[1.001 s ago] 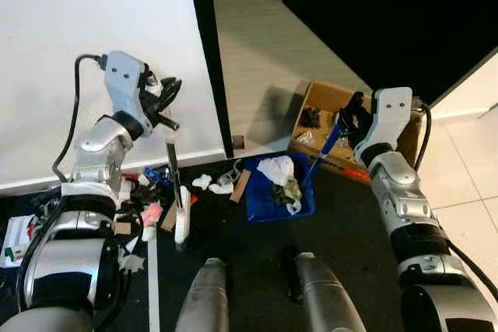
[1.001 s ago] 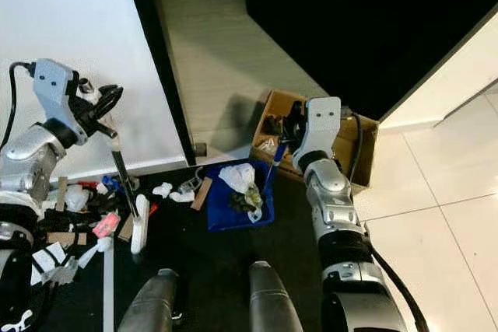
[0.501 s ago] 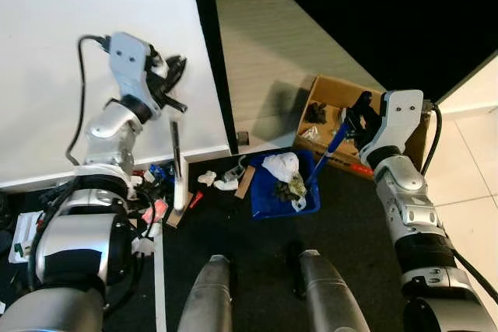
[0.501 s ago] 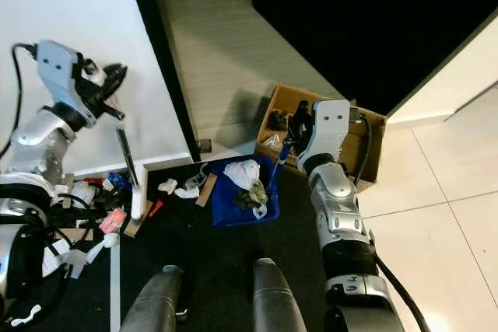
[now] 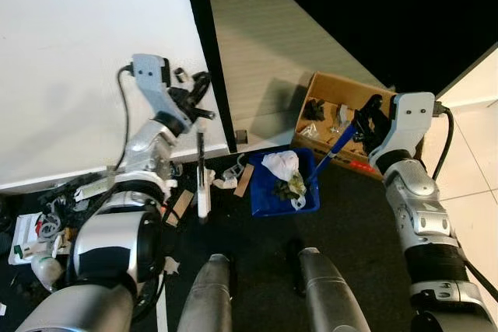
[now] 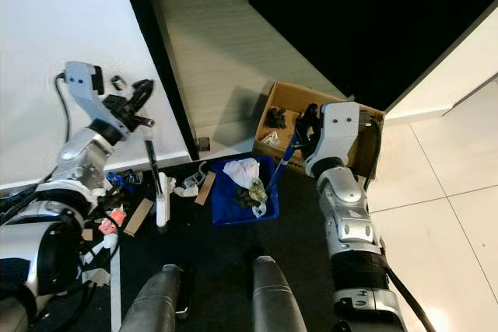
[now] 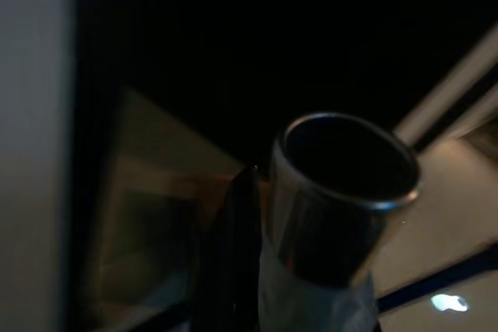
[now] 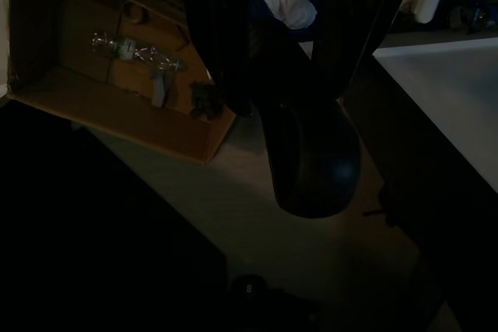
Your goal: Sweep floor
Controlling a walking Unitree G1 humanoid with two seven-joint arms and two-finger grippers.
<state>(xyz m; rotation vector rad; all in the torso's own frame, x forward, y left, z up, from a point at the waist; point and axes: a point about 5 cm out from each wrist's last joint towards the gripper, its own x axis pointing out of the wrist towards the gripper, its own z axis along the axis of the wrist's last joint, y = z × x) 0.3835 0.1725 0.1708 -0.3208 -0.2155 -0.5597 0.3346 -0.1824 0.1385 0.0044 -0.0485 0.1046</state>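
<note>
The left gripper (image 5: 196, 105) is clamped on the broom (image 5: 202, 172), which hangs near upright; scraps (image 5: 226, 183) lie just right of its head, toward the blue dustpan (image 5: 268, 196) (its handle held by the right gripper (image 5: 366, 120)).

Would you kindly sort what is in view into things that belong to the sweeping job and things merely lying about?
Job:
- broom, in left claw
- blue dustpan, handle in right claw
- paper scraps beside the dustpan
- rubbish in the dustpan

Lying about:
- cardboard box
- white wall panel
</note>
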